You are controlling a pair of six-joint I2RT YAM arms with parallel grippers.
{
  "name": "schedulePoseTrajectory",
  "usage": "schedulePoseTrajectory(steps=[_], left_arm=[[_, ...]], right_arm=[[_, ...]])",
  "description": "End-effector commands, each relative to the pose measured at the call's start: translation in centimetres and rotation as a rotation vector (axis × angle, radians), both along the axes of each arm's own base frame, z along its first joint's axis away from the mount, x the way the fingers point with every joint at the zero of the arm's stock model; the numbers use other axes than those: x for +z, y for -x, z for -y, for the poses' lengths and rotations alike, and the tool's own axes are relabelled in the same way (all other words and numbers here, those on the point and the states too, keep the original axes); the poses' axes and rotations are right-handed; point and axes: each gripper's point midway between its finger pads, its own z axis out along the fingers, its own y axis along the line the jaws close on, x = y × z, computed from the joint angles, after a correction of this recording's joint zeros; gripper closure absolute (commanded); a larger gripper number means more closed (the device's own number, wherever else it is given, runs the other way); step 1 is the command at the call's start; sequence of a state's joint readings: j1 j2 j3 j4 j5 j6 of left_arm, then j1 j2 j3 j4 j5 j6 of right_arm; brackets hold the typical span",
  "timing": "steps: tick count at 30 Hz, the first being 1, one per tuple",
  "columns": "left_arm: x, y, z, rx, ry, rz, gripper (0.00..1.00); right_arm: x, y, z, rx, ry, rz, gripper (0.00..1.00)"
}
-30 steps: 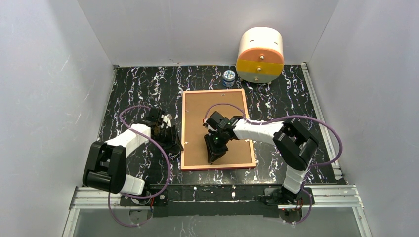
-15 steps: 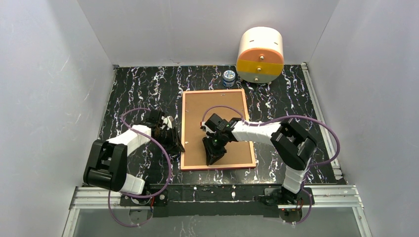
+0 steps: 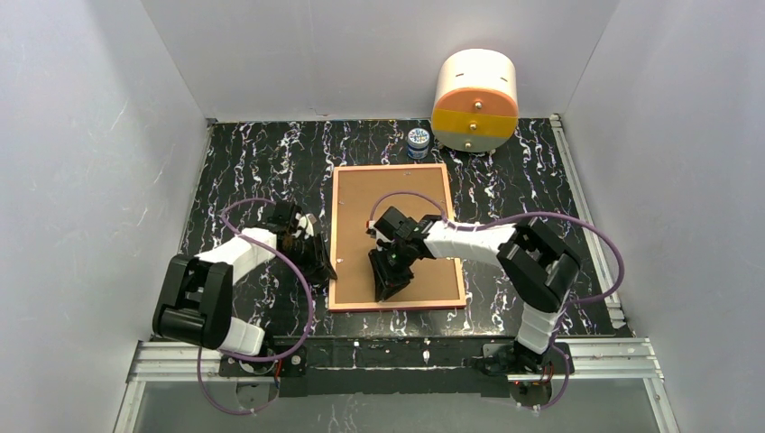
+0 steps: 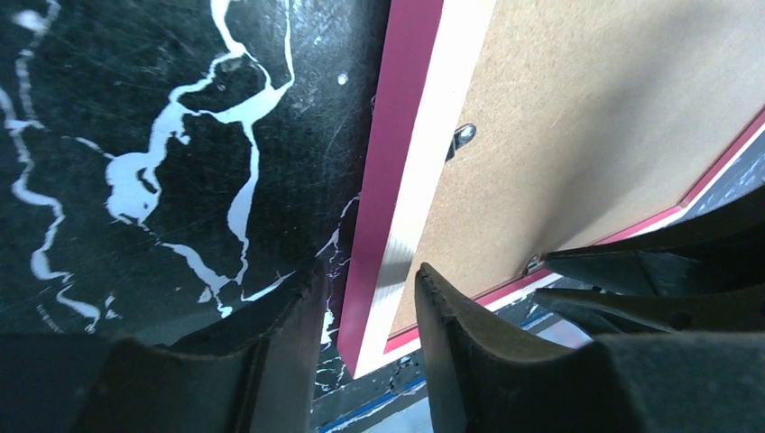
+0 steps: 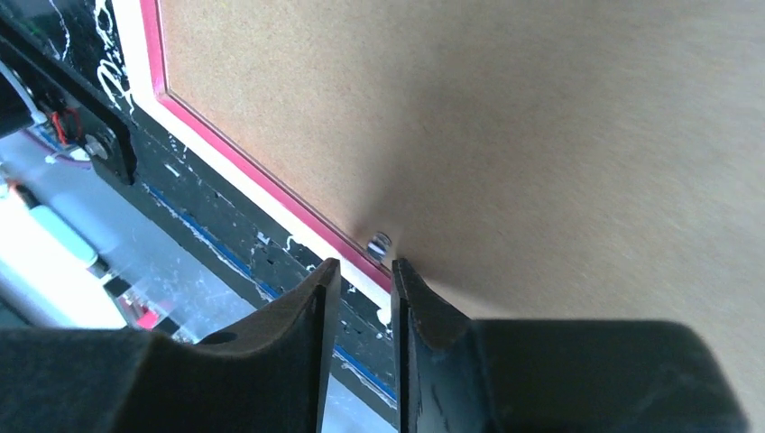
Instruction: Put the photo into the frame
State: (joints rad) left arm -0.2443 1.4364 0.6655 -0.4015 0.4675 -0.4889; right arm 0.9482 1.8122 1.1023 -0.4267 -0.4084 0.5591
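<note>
The frame (image 3: 334, 225) lies face down in the middle of the black marbled worktop (image 3: 253, 153), long sides running away from the arms. A brown backing board (image 3: 361, 234) fills its back, inside the tan rim.

The left hand (image 3: 317, 262) sits at the frame's left edge, close to the near corner. In the left wrist view its fingers stand partly open and straddle the rim: one finger (image 4: 289, 334) is over the worktop just outside the pink-red side, the other over the board's edge. Dark worktop shows between the outer finger and the frame, so nothing is clamped.

The right hand (image 3: 389, 289) points down over the near part of the board. Its fingers (image 5: 316, 307) are only a narrow slit apart, with nothing seen between them. A small metal clip (image 5: 380, 243) sits right at their tips, by the near rim; whether they touch it I cannot tell.

A white drum (image 3: 475, 90) and a small jar (image 3: 418, 142) stand at the far edge.
</note>
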Motion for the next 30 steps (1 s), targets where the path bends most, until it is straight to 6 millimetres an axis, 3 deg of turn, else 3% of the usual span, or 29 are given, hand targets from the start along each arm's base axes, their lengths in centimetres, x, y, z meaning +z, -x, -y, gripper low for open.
schedulePoseTrajectory(steps=[1, 4, 6, 10, 15, 20, 24, 30], left_arm=[[2.2, -2.2, -1.3, 0.002, -0.09, 0.103, 0.56], [3.6, -4.0, -1.6, 0.013, -0.118, 0.16, 0.4], [4.3, -5.3, -1.2, 0.015, -0.11, 0.182, 0.35], [4.7, -7.4, -0.5, 0.026, -0.094, 0.203, 0.31], [4.8, -10.6, -0.5, 0.047, -0.128, 0.235, 0.31], [3.9, -13.5, -0.4, 0.065, -0.159, 0.241, 0.33], [2.7, -14.5, 0.0, 0.069, -0.155, 0.222, 0.41], [1.2, -14.4, -0.4, 0.046, -0.191, 0.182, 0.48]], right_arm=[[3.8, -4.1, 1.0, -0.129, 0.001, 0.163, 0.61], [7.1, -8.3, 2.6, -0.265, -0.03, 0.276, 0.53], [9.2, -11.5, 4.1, -0.369, -0.044, 0.35, 0.5], [12.2, -17.5, 7.3, -0.578, -0.06, 0.448, 0.48], [14.2, -23.0, 9.0, -0.755, -0.114, 0.489, 0.47], [13.5, -27.9, 8.4, -0.831, -0.165, 0.443, 0.49], [10.2, -30.7, 8.0, -0.846, -0.108, 0.376, 0.56], [6.1, -34.2, 7.0, -0.894, -0.082, 0.332, 0.57]])
